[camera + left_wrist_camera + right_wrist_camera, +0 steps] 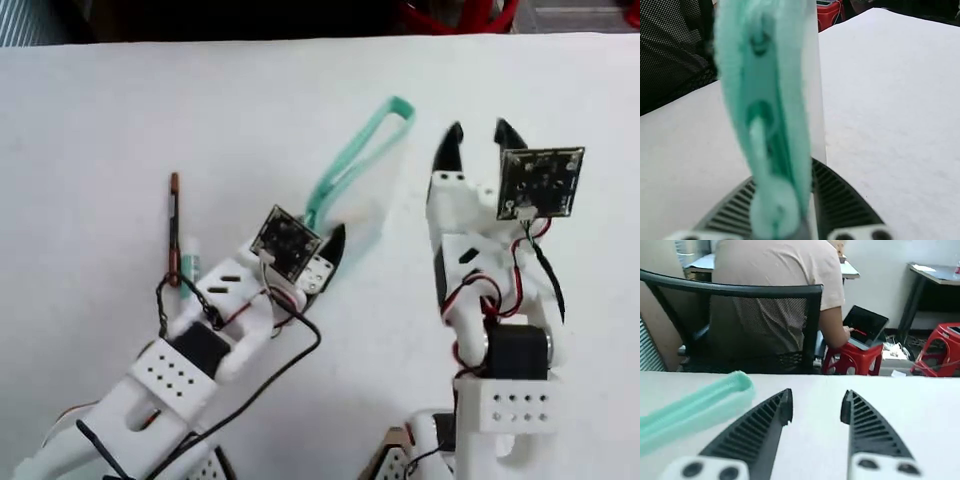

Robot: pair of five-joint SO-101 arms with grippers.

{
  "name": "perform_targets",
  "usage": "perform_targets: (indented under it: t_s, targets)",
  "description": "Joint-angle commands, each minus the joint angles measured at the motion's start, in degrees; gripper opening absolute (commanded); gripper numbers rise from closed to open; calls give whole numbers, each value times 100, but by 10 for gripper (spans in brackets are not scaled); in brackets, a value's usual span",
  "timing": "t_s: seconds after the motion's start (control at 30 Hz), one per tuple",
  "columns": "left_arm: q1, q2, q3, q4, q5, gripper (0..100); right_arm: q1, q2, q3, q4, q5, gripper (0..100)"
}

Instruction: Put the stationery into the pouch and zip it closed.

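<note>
Though seemingly in left jaws, pouch (352, 170) well inside table (120, 110) edges.

Left gripper (328, 245) gripping pouch (358, 172), right gripper (478, 138) parted

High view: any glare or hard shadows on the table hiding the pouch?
High view: bright even light, only soft shadows; the translucent pouch with mint-green zipper looks pale against the white table. Left wrist view: that zipper covers the middle. Right wrist view: evenly lit, no glare.
</note>
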Motion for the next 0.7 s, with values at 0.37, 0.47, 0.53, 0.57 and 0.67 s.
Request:
perform_targets:
  t_s: [0.37, 0.47, 0.53, 0.57, 0.67]
  targets:
    - [-1156, -1525, -1389, 1644, -229, 24, 136, -57, 1266, -1209, -273, 162]
    - [-1868, -2545, -2075, 2796, -229, 24, 40, 66, 1187, -1200, -264, 162]
    - [-2378, -3108, -2374, 3305, -255, 24, -180, 382, 905, -901, -255, 162]
    - [-2633, -3363, -2453, 3490, -264, 24, -321, 629, 642, -646, -255, 162]
    - [-3407, -3916, -2523, 3842, -273, 24, -804, 1578, -510, 338, -255, 162]
